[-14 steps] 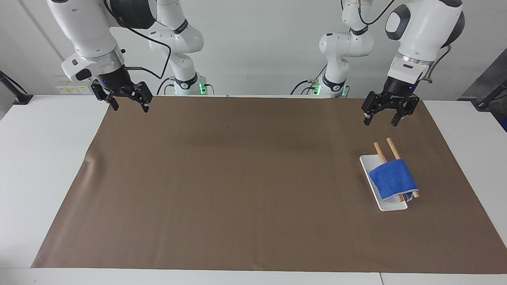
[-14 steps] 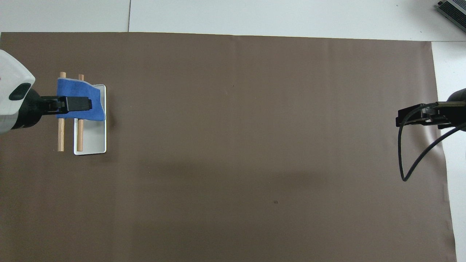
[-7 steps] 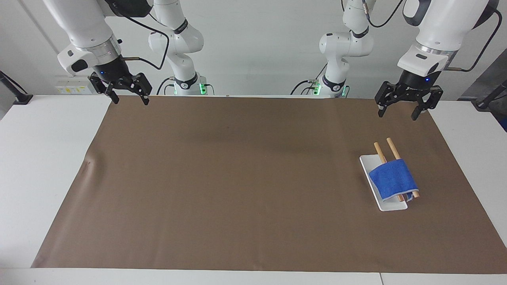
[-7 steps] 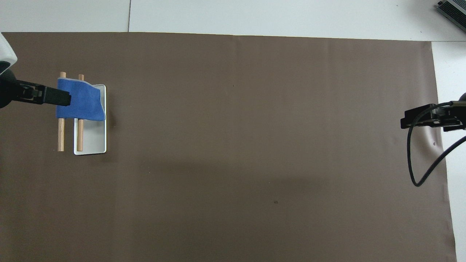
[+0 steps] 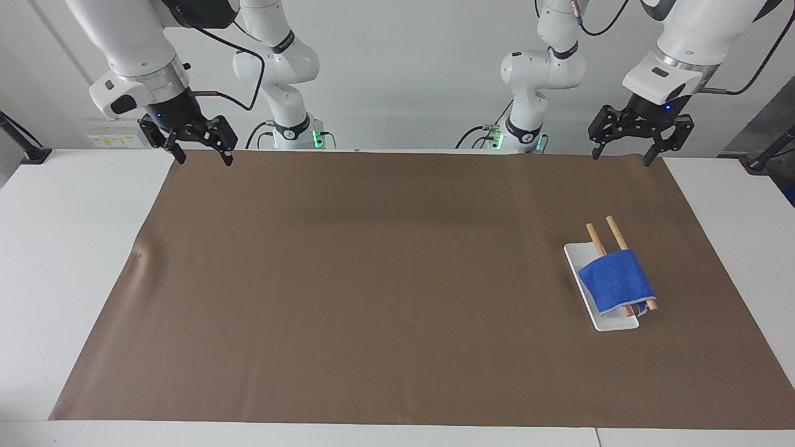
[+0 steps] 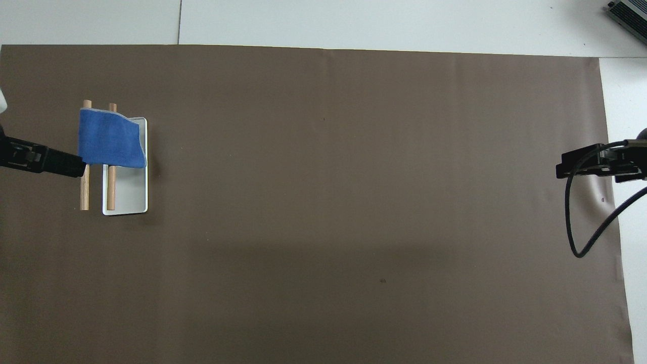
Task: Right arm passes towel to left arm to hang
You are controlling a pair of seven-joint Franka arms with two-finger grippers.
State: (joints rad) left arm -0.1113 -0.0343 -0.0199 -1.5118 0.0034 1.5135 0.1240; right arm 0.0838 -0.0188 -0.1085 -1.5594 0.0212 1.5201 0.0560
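Observation:
The blue towel point(image 5: 616, 280) point(image 6: 110, 143) hangs draped over two wooden rods point(image 5: 615, 231) point(image 6: 84, 192) of a small rack with a white base point(image 5: 574, 257) point(image 6: 129, 194), at the left arm's end of the table. My left gripper point(image 5: 621, 158) point(image 6: 76, 166) is open and empty, raised over the brown mat at the left arm's end, well apart from the towel. My right gripper point(image 5: 205, 160) point(image 6: 558, 169) is open and empty, raised over the mat's edge at the right arm's end, where the arm waits.
The large brown mat point(image 5: 372, 279) point(image 6: 328, 202) covers most of the white table point(image 5: 74, 248). A black cable point(image 6: 581, 237) loops down from the right wrist. A dark device corner point(image 6: 629, 12) lies at the table's edge farthest from the robots.
My left gripper has risen and drawn back from above the rack toward the left arm's end of the mat. The right gripper rose slightly, then held still. The towel has not moved.

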